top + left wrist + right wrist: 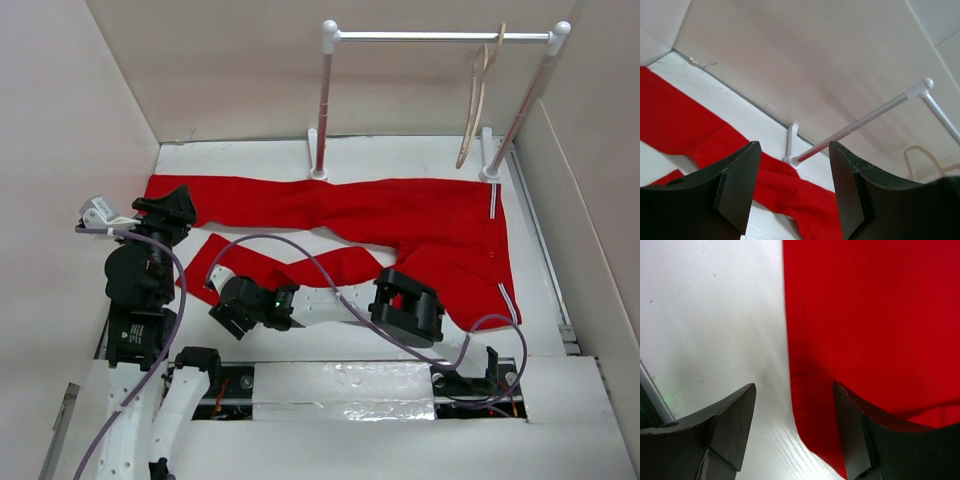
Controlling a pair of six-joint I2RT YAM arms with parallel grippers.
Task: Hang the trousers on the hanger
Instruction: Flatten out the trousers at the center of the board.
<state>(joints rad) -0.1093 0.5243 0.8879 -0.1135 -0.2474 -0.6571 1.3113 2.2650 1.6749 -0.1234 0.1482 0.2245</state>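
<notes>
Trousers are laid flat on the desk, partly covered by the right arm (the hanger is hung on the rack behind). Left claw and right claw are seen parted.

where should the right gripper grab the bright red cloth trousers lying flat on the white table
Take the cuff edge of the near leg, coming down from the white table side. The bright red cloth trousers lie flat, so likely only an edge offers cloth to pinch, and the right gripper is open with that edge between its fingers.
</notes>
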